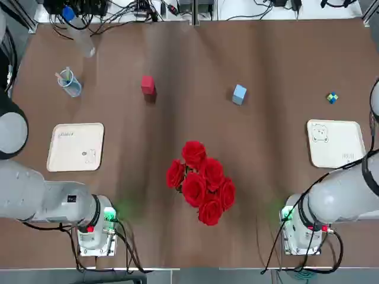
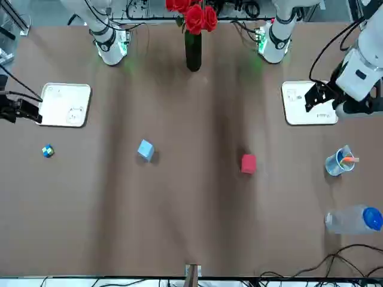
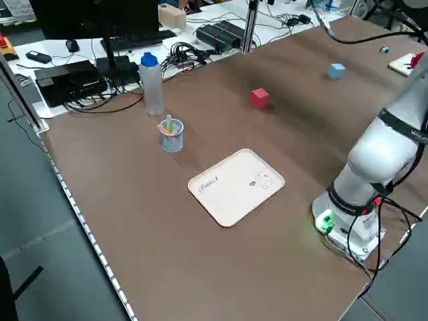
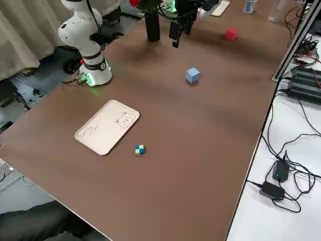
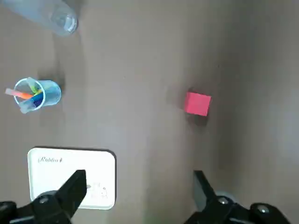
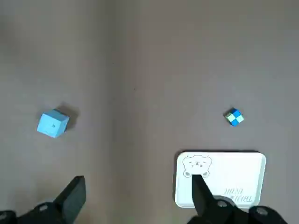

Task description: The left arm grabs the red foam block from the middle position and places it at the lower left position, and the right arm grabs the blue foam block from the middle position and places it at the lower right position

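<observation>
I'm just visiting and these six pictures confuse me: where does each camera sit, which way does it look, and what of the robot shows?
Top: overhead, looking down; both arm bases at its bottom edge.
Front: across the table, facing the robot; the left gripper shows at right.
Left side: raised, diagonal; one arm base near.
Right side: raised, diagonal; the right arm's base.
Left wrist: looks down past open fingers at the red foam block.
Right wrist: looks past the right gripper at the blue foam block.
Top and front share the roses.

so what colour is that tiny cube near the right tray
Blue, green and yellow checks on the tiny cube; clearest in the right wrist view.
</observation>
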